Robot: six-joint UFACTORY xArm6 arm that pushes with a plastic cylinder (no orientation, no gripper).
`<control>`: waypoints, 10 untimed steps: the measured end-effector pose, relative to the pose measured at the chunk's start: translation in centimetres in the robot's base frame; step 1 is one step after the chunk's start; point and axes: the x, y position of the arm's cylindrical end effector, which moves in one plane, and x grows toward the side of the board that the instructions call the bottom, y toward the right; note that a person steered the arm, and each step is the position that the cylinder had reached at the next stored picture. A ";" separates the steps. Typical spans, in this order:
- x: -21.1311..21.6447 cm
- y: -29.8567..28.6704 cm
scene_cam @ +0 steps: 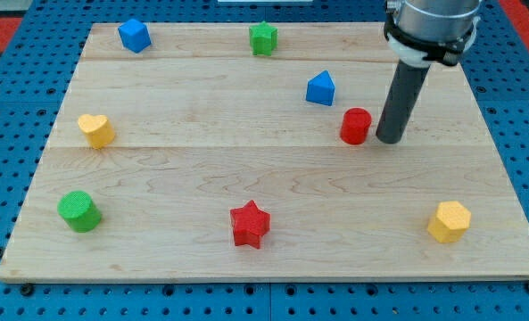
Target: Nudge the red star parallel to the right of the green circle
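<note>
The red star [250, 224] lies near the view's bottom, at the middle of the wooden board [202, 169]. The green circle [78, 211] lies at the bottom left, well to the left of the star and slightly higher in the view. My tip [390, 140] rests on the board at the view's right, just right of a red cylinder [356, 126], far up and right of the star.
A blue triangle-like block [320, 88] sits up and left of the red cylinder. A green block [263, 38] and a blue block [134, 36] lie along the top. A yellow heart [95, 130] is at the left, a yellow hexagon [449, 221] at the bottom right.
</note>
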 end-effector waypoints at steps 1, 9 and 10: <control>-2.3 -3.9; 17.3 -13.7; 15.9 -15.4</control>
